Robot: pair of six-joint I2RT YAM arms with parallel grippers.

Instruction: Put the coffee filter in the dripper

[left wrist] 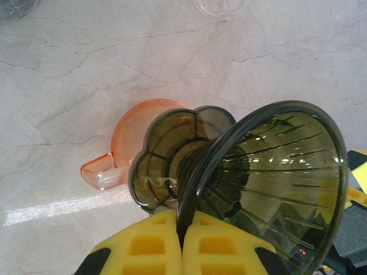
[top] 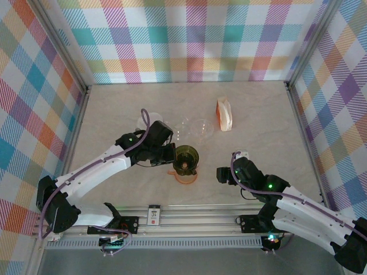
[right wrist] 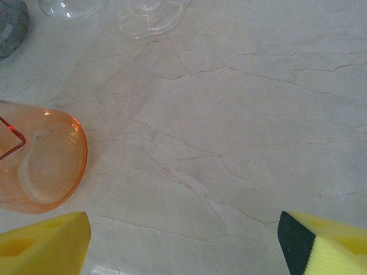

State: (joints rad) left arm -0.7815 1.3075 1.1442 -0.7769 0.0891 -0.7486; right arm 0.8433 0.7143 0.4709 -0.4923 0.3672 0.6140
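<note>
A dark olive transparent dripper [top: 186, 156] [left wrist: 275, 172] is tilted over an orange translucent cup [top: 184, 175] [left wrist: 137, 137] near the table's front middle. My left gripper [top: 170, 153] [left wrist: 183, 240] is shut on the dripper's rim, which is pinched between the yellow pads [left wrist: 143, 246]. No filter lies inside the dripper. The white coffee filters stand in an orange holder [top: 224, 114] at the back right. My right gripper [top: 223, 175] [right wrist: 183, 240] hovers open over bare table to the right of the orange cup [right wrist: 40, 166], with nothing between its fingers [right wrist: 327, 243].
Clear glass pieces [top: 198, 127] [right wrist: 152, 17] lie behind the dripper, between it and the filter holder. Another clear glass item [top: 143, 120] sits behind my left arm. Checked walls enclose the marble table [top: 264, 137] on three sides.
</note>
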